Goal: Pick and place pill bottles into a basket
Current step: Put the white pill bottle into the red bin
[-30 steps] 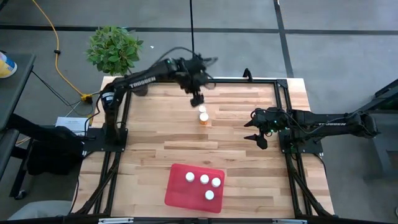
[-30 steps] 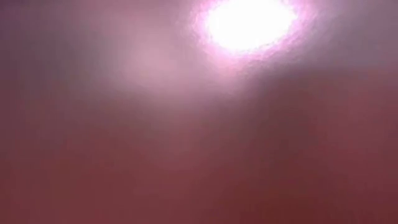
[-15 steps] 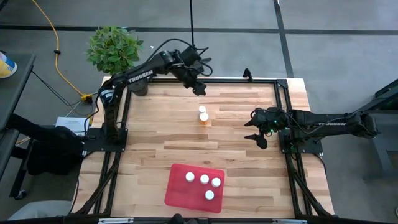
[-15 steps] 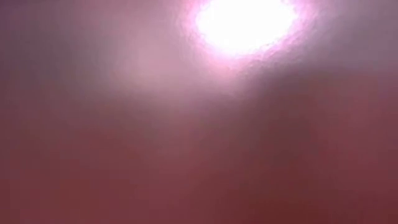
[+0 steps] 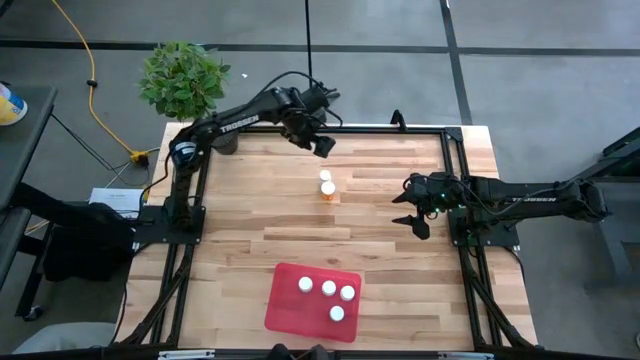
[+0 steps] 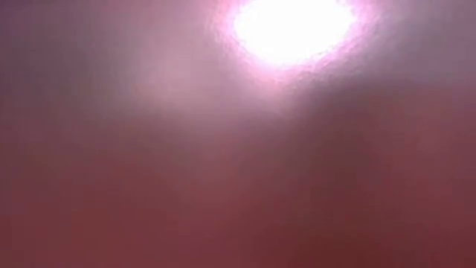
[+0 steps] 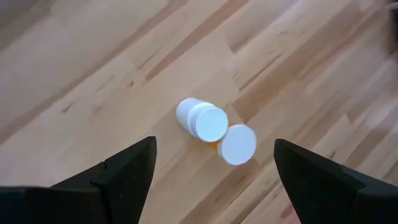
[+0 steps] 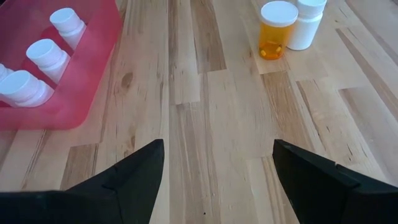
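**High view: two bottles left, left arm poised over the far edge**

High view shows the basket (image 5: 312, 301) near the front of the table (image 5: 250, 215) with four pill bottles (image 5: 328, 297) standing in it. Two more stand touching at mid-table: an orange-bodied bottle (image 5: 329, 192) and, just behind it, a bottle with a white body (image 5: 325, 178).

My left gripper (image 5: 322, 146) hangs above the far part of the table, beyond the pair and apart from them. Left wrist view: fingers (image 7: 124, 171) spread wide, nothing between them, both white caps (image 7: 209, 122) seen from above inside the gap. Right gripper (image 5: 413, 208) waits at the right side, fingers (image 8: 130, 174) also spread and empty, well clear.

Low view is washed out; no use for height.

Notes for the pick, as I judge it:
- The bottles touch, so a straddle of both is the risk. I would centre on one cap only, probably the nearer white-bodied one.
- Turn the wrist so one finger drops on the free side and the other slips along the seam, not across it.
- Descend slowly; a nudge could topple the neighbour and set it rolling.
- Close low on the body, below the cap.
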{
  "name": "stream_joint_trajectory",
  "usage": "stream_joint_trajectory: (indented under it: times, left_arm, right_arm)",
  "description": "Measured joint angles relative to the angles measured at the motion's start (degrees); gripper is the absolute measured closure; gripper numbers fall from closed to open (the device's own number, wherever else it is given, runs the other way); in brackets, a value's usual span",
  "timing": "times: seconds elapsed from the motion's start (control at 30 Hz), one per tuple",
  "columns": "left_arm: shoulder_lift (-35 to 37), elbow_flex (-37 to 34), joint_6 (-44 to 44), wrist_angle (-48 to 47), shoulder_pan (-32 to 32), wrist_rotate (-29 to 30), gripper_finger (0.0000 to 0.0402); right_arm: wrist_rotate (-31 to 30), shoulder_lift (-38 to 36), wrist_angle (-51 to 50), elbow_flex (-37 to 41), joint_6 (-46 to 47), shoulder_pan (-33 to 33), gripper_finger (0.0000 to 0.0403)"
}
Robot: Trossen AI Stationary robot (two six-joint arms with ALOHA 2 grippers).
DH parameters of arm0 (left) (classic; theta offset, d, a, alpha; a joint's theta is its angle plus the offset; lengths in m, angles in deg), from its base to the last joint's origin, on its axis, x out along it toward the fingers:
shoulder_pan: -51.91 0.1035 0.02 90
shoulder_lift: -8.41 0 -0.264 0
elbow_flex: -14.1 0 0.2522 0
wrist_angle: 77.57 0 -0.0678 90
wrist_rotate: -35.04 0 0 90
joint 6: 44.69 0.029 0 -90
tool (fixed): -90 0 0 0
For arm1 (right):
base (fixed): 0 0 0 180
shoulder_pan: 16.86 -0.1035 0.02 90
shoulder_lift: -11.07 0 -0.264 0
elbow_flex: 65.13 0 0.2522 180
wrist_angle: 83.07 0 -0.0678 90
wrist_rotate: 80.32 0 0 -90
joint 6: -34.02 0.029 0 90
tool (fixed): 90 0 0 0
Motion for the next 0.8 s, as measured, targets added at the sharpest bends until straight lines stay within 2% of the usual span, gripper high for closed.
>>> stream_joint_trajectory:
  times: [0.43,0.8]
  left_arm:
    - [-4.1,0.0,-5.2,0.9,-0.9,0.6,0.0043]
    - [-4.3,0.0,-9.7,2.8,-2.8,1.4,0.0044]
  right_arm:
    - [0.0,0.0,0.0,0.0,-0.2,0.0,0.0112]
    - [0.1,0.0,0.0,0.0,-0.2,0.0,0.0112]
